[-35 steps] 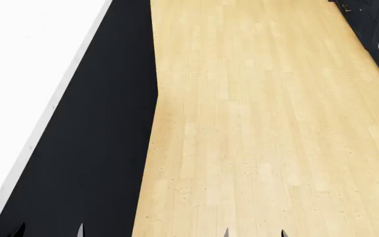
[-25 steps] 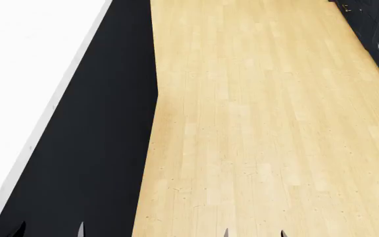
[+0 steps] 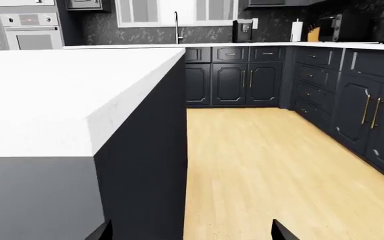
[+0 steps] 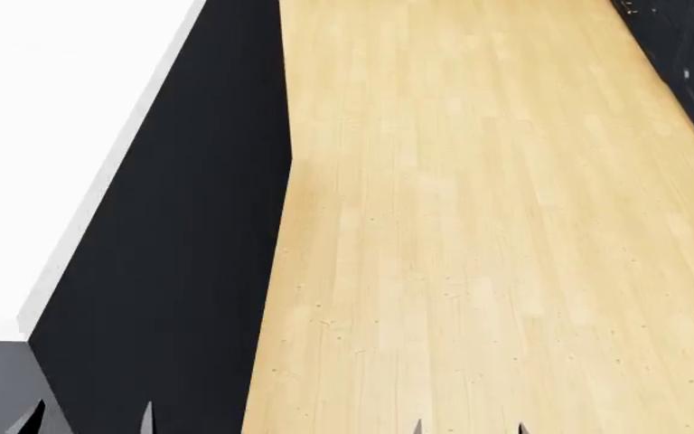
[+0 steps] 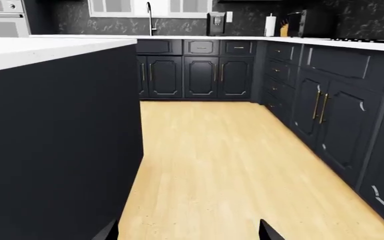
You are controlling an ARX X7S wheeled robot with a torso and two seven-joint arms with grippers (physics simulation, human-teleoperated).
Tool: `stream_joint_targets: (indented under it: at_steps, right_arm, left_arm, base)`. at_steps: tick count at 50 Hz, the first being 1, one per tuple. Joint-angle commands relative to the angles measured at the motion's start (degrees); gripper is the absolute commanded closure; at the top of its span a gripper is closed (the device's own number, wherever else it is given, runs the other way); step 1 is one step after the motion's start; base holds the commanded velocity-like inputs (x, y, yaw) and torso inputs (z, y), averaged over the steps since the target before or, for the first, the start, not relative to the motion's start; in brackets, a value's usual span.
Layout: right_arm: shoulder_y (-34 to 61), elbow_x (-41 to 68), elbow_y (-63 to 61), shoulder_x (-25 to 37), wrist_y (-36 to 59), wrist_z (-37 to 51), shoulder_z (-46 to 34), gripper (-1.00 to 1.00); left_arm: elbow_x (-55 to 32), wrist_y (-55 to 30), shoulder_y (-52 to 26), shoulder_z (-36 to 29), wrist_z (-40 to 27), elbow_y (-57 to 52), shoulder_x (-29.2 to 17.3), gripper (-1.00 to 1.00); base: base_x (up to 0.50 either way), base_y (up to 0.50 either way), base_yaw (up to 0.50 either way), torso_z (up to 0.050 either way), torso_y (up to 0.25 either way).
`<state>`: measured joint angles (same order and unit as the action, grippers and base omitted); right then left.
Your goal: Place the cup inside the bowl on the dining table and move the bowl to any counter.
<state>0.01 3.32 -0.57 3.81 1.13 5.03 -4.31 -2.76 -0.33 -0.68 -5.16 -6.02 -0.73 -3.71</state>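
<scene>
Neither the cup nor the bowl shows in any view right now, so where they sit can't be told; likely somewhere further along the dining table (image 4: 33, 136), whose white top runs along the robot's left w/ a dark side panel dropping to the wood floor (image 4: 468, 226). Left gripper (image 3: 190, 232) and right gripper (image 5: 188, 230) both hang low near the floor side of the table, only the fingertips visible; each pair stands well apart w/ nothing between, so both are spread and empty. Far end of the room: the counter (image 3: 259, 45) w/ a tap (image 3: 176, 27), dark cabinets (image 5: 199, 75) under it, more cabinets along the right. Handling, as a guess from the task wording only: cup prob. light and rigid, smooth sides so could slip; best taken across the body, not the thin handle. Bowl prob. rigid, wide and shallow, so a rim pinch is the likely hold, and w/ the cup inside it gets top-heavy, so keep it level while carrying. Task looks not yet begun; the table top needs to come into view first.
</scene>
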Motion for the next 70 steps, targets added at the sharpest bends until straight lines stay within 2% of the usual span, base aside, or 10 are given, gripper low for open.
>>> stream_joint_targets:
  at_steps: [1, 14, 70]
  right_arm:
    - [-0.05, 0.79, -0.06, 0.85, 0.11, 1.21, -1.0, -1.0]
    - [0.19, 1.11, -0.22, 1.79, 0.76, 2.42, -2.12, -1.0]
    - [0.17, 2.85, -0.31, 4.4, -0.13, 5.67, -5.33, -1.0]
  left_arm:
    - [-0.61, 0.35, -0.14, -1.24, -1.25, 0.01, -0.82, -1.0]
    - [-1.15, -0.44, -0.35, -2.28, -2.4, -0.67, -1.71, -1.0]
    - [-3.45, -1.06, -0.3, -5.01, -5.84, -2.78, -4.53, -1.0]
  base:
    - [-0.5, 0.0, 0.0, 0.0, 0.0]
    - [-0.41, 0.14, 0.0, 0.0, 0.0]
    - [-0.03, 0.5, 0.0, 0.0, 0.0]
